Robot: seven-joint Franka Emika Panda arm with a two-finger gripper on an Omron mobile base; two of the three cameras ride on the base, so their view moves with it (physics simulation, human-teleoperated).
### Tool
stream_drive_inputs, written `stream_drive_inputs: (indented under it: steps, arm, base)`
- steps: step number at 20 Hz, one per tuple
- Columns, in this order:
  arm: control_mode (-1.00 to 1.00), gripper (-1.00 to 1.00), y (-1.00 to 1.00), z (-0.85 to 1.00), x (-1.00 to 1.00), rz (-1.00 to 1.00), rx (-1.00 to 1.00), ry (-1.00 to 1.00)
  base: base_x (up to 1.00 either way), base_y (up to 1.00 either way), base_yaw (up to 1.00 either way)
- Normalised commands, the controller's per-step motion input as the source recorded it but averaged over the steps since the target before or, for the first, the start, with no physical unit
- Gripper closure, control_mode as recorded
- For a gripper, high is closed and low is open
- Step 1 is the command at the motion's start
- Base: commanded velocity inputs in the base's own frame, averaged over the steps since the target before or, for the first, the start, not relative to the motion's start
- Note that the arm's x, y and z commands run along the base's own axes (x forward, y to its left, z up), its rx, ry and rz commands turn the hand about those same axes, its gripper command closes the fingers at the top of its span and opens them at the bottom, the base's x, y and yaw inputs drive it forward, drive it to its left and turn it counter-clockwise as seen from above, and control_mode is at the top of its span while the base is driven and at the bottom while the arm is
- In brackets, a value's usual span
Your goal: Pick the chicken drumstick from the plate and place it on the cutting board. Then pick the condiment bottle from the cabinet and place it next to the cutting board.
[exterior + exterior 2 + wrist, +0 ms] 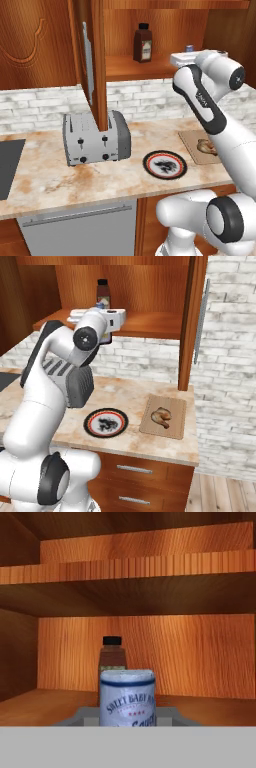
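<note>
The gripper (128, 719) is raised to the level of the cabinet (145, 286) shelf, reaching in over its front edge. Its jaws are well apart, and the condiment bottle (127, 698) sits right between them, pale label facing the hand camera. In the hand view the bottle fills the space just ahead of the fingers, so the grip appears to be closed on it, though the fingertips themselves are hidden behind the label and the contact cannot be seen directly. In the left base view the bottle's blue cap (189, 48) pokes up just above the white hand, and in the right base view a sliver of the bottle (101, 304) shows at the hand's far side.

Straight beyond the gripper, deeper on the same shelf and close to the back wall, stands a taller brown bottle with a black cap (112, 662); it is directly behind the condiment bottle along the gripper's line of reach, apart from it.

Well below the gripper, on the counter (50, 180), the cutting board (177, 418) lies with the chicken drumstick (162, 416) resting on it. The plate (165, 164) lies just beside the board, also far beneath the hand, with nothing on it. A toaster (95, 138) stands on the counter off to the gripper's left, below the open cabinet door (95, 60).
</note>
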Motion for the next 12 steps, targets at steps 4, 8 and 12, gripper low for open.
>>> stream_drive_inputs:
  steps: [4, 8, 12]
  arm:
    - [-1.0, 1.0, -0.07, 0.0, -0.47, -0.02, 0.0, 0.07]
    - [-1.0, 1.0, -0.1, 0.0, -0.5, -0.02, 0.0, 0.09]
    - [-1.0, 1.0, -0.04, 0.0, -0.39, -0.01, 0.0, 0.03]
  base:
    - [0.0, 0.0, 0.0]
    - [0.0, 0.0, 0.0]
    - [0.0, 0.0, 0.0]
